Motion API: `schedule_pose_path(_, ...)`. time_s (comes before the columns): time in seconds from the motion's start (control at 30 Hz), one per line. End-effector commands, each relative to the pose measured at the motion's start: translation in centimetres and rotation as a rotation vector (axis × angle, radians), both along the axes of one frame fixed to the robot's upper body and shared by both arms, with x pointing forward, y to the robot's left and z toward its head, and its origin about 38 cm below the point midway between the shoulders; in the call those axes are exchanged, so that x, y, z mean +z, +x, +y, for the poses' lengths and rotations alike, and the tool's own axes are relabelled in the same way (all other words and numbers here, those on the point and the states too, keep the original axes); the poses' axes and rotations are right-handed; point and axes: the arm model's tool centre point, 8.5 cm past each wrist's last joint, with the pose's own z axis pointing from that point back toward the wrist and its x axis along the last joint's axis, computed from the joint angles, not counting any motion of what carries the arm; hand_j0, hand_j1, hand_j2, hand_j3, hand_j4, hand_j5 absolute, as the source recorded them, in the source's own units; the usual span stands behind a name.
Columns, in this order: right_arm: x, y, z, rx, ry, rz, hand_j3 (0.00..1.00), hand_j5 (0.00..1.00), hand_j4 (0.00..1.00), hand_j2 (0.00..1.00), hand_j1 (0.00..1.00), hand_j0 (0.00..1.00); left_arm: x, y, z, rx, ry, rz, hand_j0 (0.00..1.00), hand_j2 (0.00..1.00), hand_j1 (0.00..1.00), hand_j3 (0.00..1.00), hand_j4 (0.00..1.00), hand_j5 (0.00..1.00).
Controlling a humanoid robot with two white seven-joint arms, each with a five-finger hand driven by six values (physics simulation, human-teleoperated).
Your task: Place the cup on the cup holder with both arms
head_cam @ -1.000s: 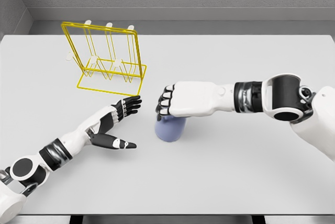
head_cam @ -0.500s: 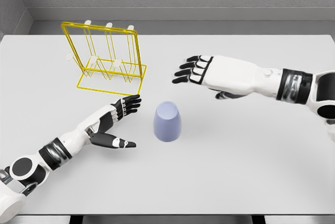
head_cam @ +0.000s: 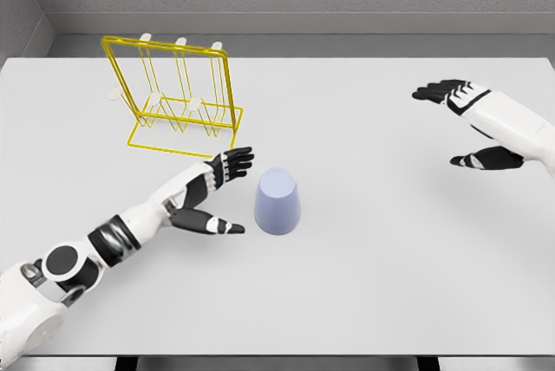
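Head cam: I've got the cup (head_cam: 278, 203) sitting upside down mid-table (head_cam: 364, 284), nothing in it. My left hand (head_cam: 211, 191) is just beside it, fingers spread, empty. Right hand (head_cam: 475, 121) is splayed, far right. Yellow cup holder (head_cam: 174, 94) holds nothing.

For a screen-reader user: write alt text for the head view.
A lavender cup stands upside down on a white table, the open left hand just beside it. The open right hand is far right; a yellow wire cup holder stands behind.
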Motion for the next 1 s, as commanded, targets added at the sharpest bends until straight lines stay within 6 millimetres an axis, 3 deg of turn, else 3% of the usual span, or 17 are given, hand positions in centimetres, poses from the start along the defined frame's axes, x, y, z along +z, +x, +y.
schedule_pose_path(0.0, -0.3, 0.1, 0.2, -0.004, 0.031, 0.003, 1.00, 1.00, 1.00, 1.00, 1.00, 1.00, -0.6, 0.0, -0.3, 0.003, -0.003, 0.016, 1.00, 1.00, 1.00, 1.00, 1.00, 1.00)
schedule_pose_path(0.5, -0.5, 0.1, 0.2, -0.006, 0.036, 0.008, 1.00, 1.00, 1.00, 1.00, 1.00, 1.00, -1.2, 2.3, -2.1, 0.019, -0.002, 0.048, 1.00, 1.00, 1.00, 1.00, 1.00, 1.00)
schedule_pose_path(0.7, -0.4, 0.1, 0.2, -0.005, 0.036, 0.007, 1.00, 1.00, 1.00, 1.00, 1.00, 1.00, -1.4, 2.0, -3.6, -0.014, -0.003, 0.052, 1.00, 1.00, 1.00, 1.00, 1.00, 1.00)
schedule_pose_path(0.97, -0.4, 0.1, 0.3, -0.004, 0.037, 0.006, 1.00, 1.00, 1.00, 1.00, 1.00, 1.00, -1.8, 1.7, -4.0, -0.027, 0.014, 0.059, 1.00, 1.00, 1.00, 1.00, 1.00, 1.00)
